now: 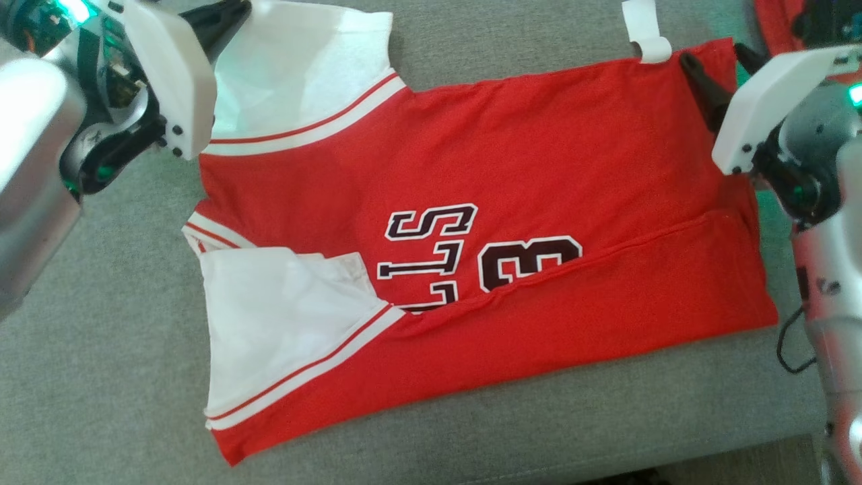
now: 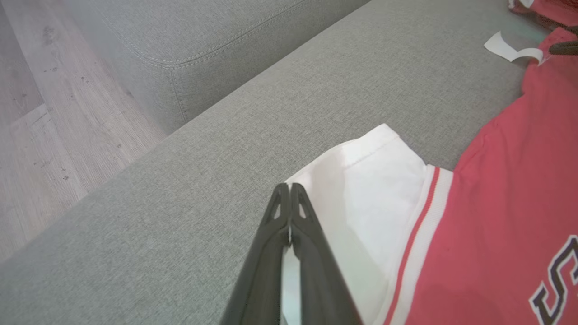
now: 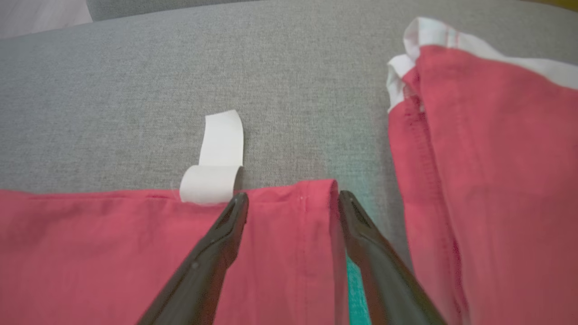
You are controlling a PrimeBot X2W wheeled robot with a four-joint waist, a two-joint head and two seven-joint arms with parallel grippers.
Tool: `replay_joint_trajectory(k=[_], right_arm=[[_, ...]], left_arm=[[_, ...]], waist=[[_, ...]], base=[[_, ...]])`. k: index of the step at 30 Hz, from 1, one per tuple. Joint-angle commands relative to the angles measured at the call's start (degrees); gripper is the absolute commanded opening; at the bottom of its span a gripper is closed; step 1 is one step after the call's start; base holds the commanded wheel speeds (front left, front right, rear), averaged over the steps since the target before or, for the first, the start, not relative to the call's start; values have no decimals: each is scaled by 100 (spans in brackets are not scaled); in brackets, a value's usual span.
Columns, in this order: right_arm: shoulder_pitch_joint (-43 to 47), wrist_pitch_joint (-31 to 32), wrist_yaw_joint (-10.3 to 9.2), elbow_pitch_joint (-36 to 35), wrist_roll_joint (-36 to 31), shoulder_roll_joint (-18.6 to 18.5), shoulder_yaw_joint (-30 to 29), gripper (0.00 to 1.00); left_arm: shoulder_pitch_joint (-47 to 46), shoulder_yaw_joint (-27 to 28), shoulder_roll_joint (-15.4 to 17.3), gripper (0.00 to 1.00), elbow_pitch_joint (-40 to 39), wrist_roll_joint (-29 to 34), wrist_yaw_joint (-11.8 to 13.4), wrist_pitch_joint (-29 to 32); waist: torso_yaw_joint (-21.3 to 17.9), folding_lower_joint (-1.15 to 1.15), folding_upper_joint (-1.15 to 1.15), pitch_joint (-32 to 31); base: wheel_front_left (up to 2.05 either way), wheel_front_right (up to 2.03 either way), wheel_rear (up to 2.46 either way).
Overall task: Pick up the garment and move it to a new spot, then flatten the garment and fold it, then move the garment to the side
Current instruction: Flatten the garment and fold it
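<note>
The garment [image 1: 471, 168] is a red jersey with white sleeves and dark lettering, lying flat on a grey sofa cushion [image 1: 101, 303], its near long edge folded over. My left gripper [image 1: 239, 10] is at the far left corner, shut on the edge of the white sleeve [image 2: 361, 189]; in the left wrist view its fingertips [image 2: 289, 186] meet at the sleeve's corner. My right gripper [image 1: 720, 64] is open at the far right hem corner. In the right wrist view its fingers [image 3: 293, 198] straddle that red corner [image 3: 289, 216].
A white label [image 3: 219, 167] sticks out from the hem beside the right gripper. A second red cloth [image 3: 487, 158] lies just right of the hem corner. The cushion's front edge runs below the jersey. Wooden floor [image 2: 45, 113] and a sofa arm [image 2: 180, 36] lie beyond the left end.
</note>
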Motion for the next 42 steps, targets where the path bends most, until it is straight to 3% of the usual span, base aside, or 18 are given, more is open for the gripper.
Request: replay_joint_trajectory(k=[1, 8, 11, 15, 18, 19, 20, 26, 34, 42], right_arm=[[-232, 56, -4, -46, 12, 33, 67, 100], [-491, 50, -4, 241, 30, 49, 136, 100], [-543, 49, -4, 338, 30, 19, 162, 89], [-562, 26, -4, 416, -1, -29, 160, 54], [-583, -40, -4, 435, -36, -47, 142, 35], [-591, -54, -4, 443, -44, -48, 140, 24], [-600, -65, -4, 451, -51, -48, 141, 2], [-684, -251, -4, 455, -144, -63, 135, 0], [-816, -903, -4, 483, -203, -20, -206, 0], [-671, -1168, -4, 342, -150, -142, -509, 0]], left_arm=[[-422, 156, 249, 0, -94, -93, 10, -93], [-576, -90, 252, 0, 19, -235, 10, -263], [-636, -206, 255, 0, 87, -300, 10, -347], [-721, -357, 265, 0, 171, -372, 10, -449], [-797, -472, 278, 0, 224, -398, 10, -539], [-823, -510, 281, 0, 244, -401, 10, -573], [-853, -552, 284, 0, 265, -394, 10, -606], [-1067, -811, 303, 0, 434, -165, 10, -988], [-1415, -873, 234, 0, 943, 454, 10, -2223], [-1442, -763, 63, 0, 1222, 316, 10, -2877]], waist=[[30, 0, 0, 20], [79, 0, 0, 60], [93, 0, 0, 66], [93, 0, 0, 62], [85, 0, 0, 61], [85, 0, 0, 61], [85, 0, 0, 64], [100, 0, 0, 68], [182, 0, 0, 2], [366, 0, 0, -207]], base=[[0, 0, 0], [0, 0, 0], [0, 0, 0], [0, 0, 0], [0, 0, 0], [0, 0, 0], [0, 0, 0], [0, 0, 0], [0, 0, 0], [0, 0, 0]])
